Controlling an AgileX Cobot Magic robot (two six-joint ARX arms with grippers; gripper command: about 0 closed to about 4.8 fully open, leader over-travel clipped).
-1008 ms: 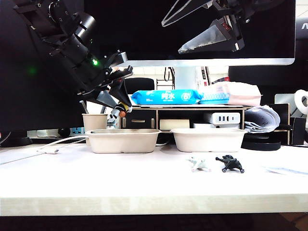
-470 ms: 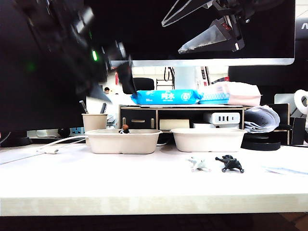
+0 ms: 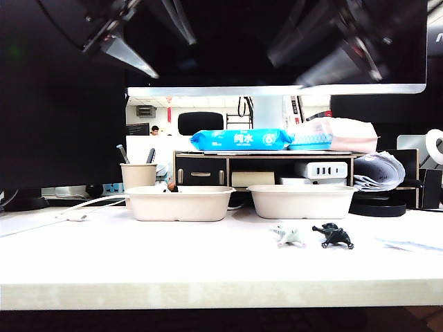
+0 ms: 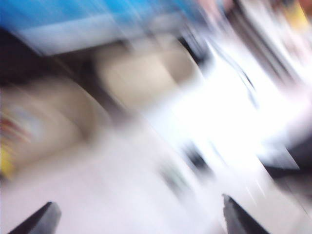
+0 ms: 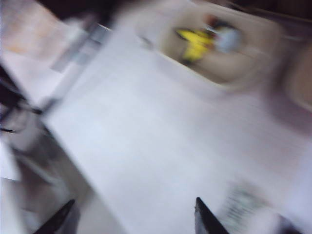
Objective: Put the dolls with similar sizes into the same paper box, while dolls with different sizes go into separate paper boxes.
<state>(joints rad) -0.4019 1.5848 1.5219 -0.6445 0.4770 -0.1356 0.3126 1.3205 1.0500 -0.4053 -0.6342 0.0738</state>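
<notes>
— What's around you?

— A pale desk [image 3: 138, 256] in an office, with a dark monitor behind it and a blue wipes pack [image 3: 240, 139] on a small shelf.

— Where are the dolls?

— The tiny white striped animal [image 3: 288, 236] and the tiny black animal [image 3: 333, 236] stand close together on the desk, in front of the right beige pulp tray [image 3: 301, 201]. In the left beige pulp tray [image 3: 180, 203], only a dark and orange bit of a figure shows above the far rim. My right wrist view is blurred, but it shows a yellow figure [image 5: 195, 44] lying in one tray beside a pale one I can't make out.

— And your pincers?

— My left pincer [image 3: 149, 38] hangs high above the left tray, fingers apart, nothing between them. My right pincer [image 3: 329, 48] is high above the right tray, smeared by motion. Its fingertips [image 5: 207, 219] stand apart over bare desk, gripping nothing.

— Anything else nearby?

— A beige pen cup [image 3: 138, 175] just behind the left tray.
</notes>
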